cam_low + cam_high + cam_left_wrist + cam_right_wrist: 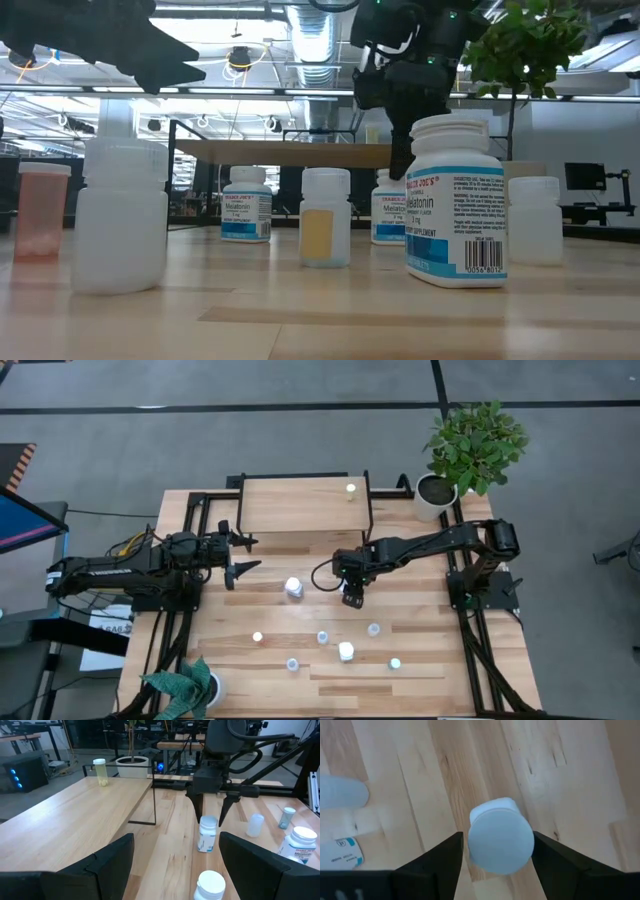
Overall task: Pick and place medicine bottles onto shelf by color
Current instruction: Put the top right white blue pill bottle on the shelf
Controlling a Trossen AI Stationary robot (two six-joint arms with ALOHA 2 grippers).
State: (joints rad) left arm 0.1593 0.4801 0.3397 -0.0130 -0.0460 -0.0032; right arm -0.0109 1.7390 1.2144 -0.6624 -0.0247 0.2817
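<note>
Your stock by finish, placed from the shelf [300,505]:

- Shelf — pale, matt wood top on thin black metal legs.
- Table [480,660] beneath it — jointed light wood planks with a faint sheen.
- Medicine bottles [456,200] in front of the shelf — smooth white plastic, some with glossy paper labels.
- Right gripper [351,596], nearest them — dark matt plastic fingers.

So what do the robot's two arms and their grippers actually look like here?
Both arms are black, slim and jointed, bolted to black frame rails along the table edges. The left arm carries white lettering along one link and yellow-orange wires near its wrist. The right arm has a black cable looping beside its wrist. The left gripper and right gripper each have two dark, tapering wedge fingers.
</note>
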